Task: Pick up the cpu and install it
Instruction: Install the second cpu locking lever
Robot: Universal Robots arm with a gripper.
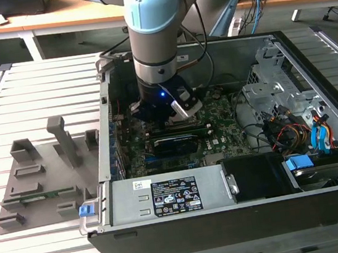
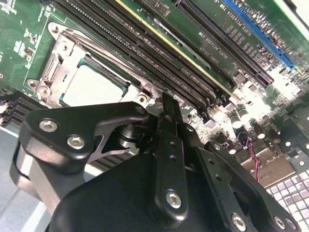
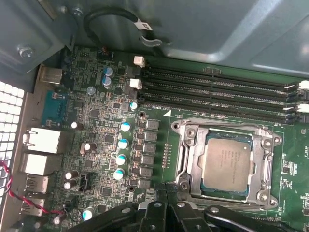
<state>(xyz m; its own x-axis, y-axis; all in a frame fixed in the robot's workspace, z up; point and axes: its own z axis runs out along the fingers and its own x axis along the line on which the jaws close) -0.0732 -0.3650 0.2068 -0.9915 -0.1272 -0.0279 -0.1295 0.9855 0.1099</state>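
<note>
Silvery cpu (image 3: pixel 227 163) sits squarely inside the socket frame (image 3: pixel 189 164) — already seated, it seems — while the gripper (image 2: pixel 161 123) hangs just above, empty, its jaws shut.

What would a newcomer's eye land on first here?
The blue-grey arm reaching down into the open PC case in the exterior view. In the first wrist view, the silvery cpu lies inside the socket frame beside the memory slots, with the pincer close by it.
</note>
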